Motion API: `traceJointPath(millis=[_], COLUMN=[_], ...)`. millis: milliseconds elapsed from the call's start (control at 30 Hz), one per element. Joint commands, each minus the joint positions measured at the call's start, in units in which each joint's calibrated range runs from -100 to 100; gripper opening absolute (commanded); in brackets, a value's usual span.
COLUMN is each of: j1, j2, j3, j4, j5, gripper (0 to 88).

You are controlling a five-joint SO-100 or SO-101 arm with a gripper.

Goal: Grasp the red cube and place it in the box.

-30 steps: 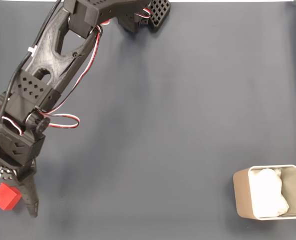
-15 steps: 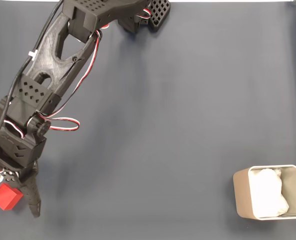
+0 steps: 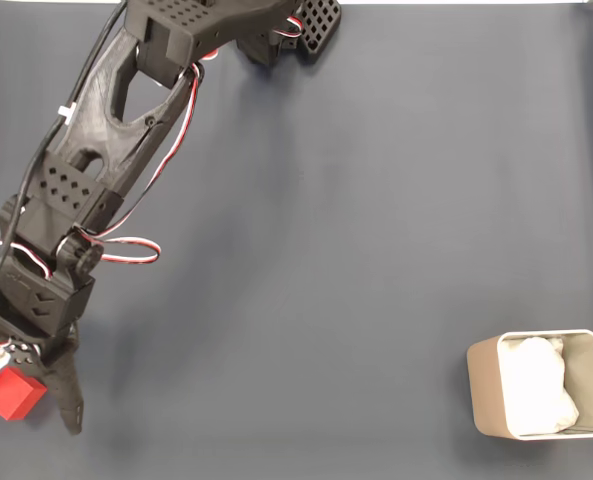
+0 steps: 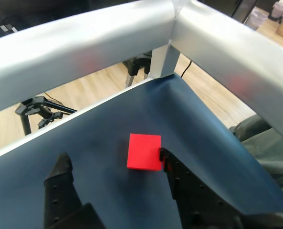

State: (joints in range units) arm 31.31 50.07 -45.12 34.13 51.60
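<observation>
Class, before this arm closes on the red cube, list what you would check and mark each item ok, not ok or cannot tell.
1. Hand open: ok.
2. Red cube between the fingers: ok, though off-centre, right beside the right finger in the wrist view.
3. Cube touching that finger: cannot tell.
4. Cube resting flat on the mat: ok.
5. Box upright, opening up: ok.
6. Path across the mat to the box unobstructed: ok.

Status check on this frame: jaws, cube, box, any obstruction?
Gripper open, jaws straddling the red cube, one jaw at its edge. Cube on the mat, not lifted. Box far across the mat, path clear.
</observation>
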Motion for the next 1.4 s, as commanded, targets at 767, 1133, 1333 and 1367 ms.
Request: traceJointPath(millis=[767, 1133, 1333, 1367], j1=[1.36, 0.44, 0.37, 0.37], j2=[0.45, 1.58, 2.01, 2.10], j3=[-5.79, -5.89, -5.98, -5.98], j4=[-1.34, -1.34, -1.42, -1.42], j5=[-0.98, -1.07, -1.03, -0.98], gripper=[42.5, 42.5, 42.5, 42.5])
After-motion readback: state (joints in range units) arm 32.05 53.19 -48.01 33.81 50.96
